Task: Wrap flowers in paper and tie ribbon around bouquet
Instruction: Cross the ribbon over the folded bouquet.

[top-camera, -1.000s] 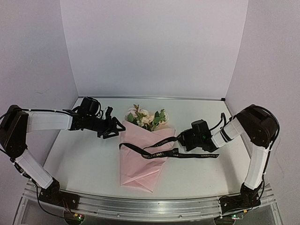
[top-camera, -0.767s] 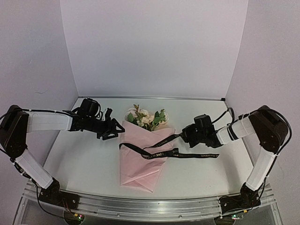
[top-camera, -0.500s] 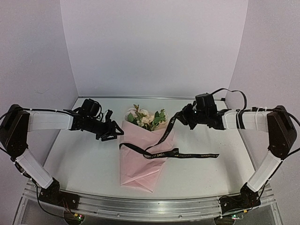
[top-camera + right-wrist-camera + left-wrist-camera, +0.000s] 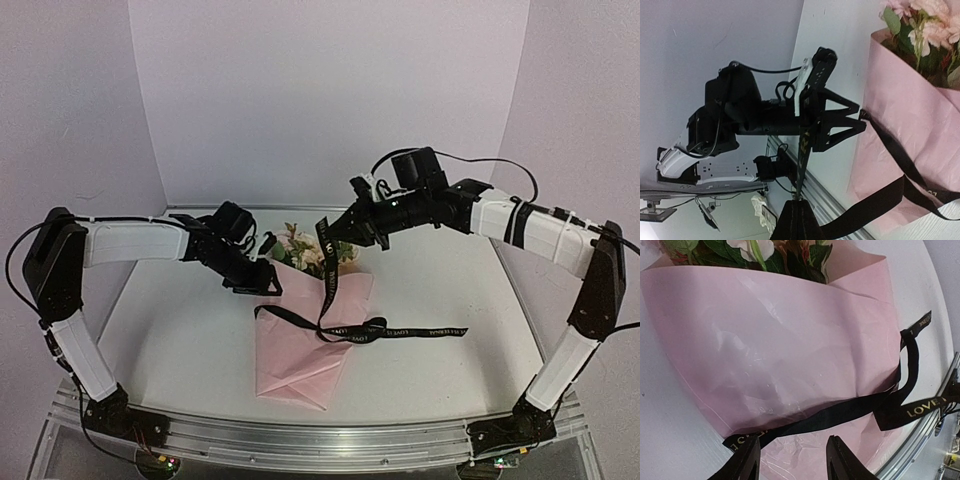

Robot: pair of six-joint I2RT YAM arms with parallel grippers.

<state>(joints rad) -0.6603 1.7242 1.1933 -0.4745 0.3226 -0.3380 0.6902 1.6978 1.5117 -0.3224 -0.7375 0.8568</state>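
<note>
Ribbon (image 4: 420,331), soft and slippery I judged, hung from my clenched right claw (image 4: 337,229) above the bouquet (image 4: 300,350) and crossed its paper (image 4: 790,340); my left claw (image 4: 268,287) gaped beside the loose left end, the place to pinch

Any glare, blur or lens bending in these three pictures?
Top view: soft even light, faint shadows by the bouquet. Left wrist view: pale sheen on the paper, table edge bows. Right wrist view: ribbon strand near the lens looks soft.
</note>
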